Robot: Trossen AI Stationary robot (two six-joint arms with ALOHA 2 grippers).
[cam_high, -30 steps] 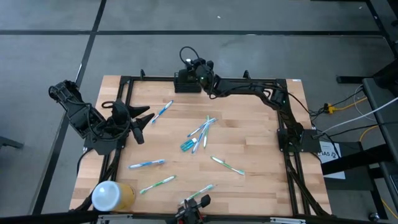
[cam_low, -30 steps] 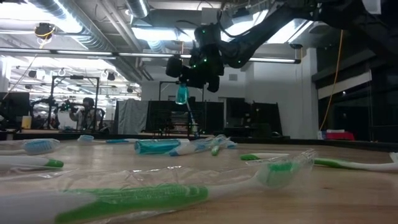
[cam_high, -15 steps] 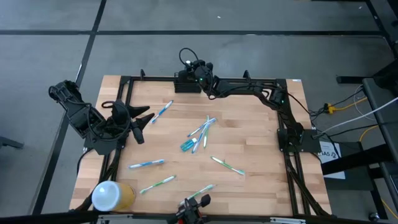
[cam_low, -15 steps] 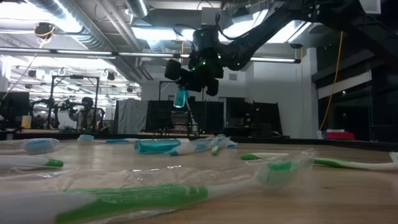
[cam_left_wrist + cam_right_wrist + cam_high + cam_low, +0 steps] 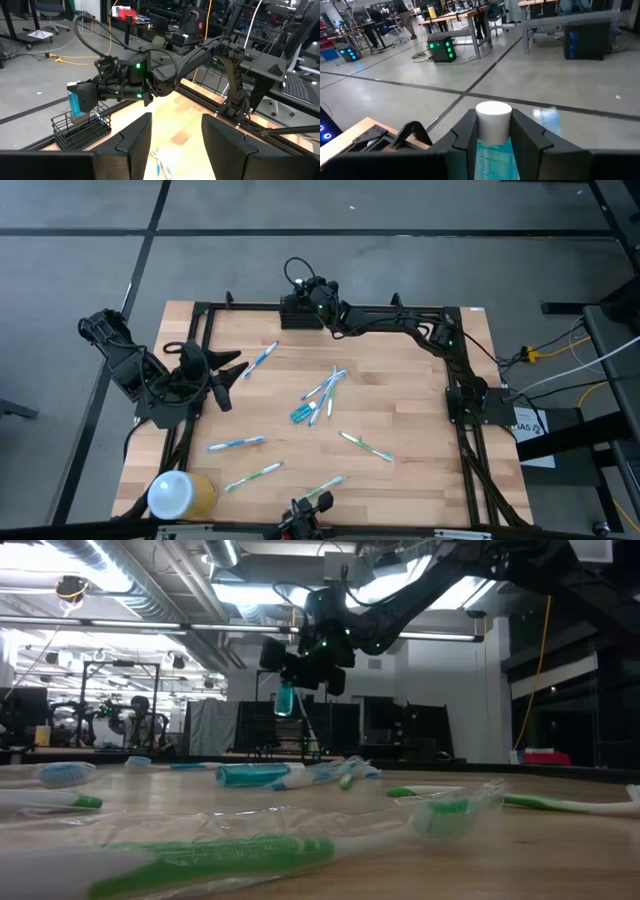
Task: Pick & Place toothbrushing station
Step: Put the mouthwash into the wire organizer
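R gripper (image 5: 80,102) pinching translucent blue bottle (image 5: 75,103) w/ white round cap, above black wire rack (image 5: 80,131) at table's far edge. L gripper (image 5: 226,380) spread, idle near left edge.

Overhead looks straight down; low camera level across table (image 5: 560,840); both share scattered toothbrushes (image 5: 318,396)

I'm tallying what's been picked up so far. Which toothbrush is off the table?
Not a toothbrush but the blue bottle in the right gripper, held upright above the black rack; every brush lies flat on the table.
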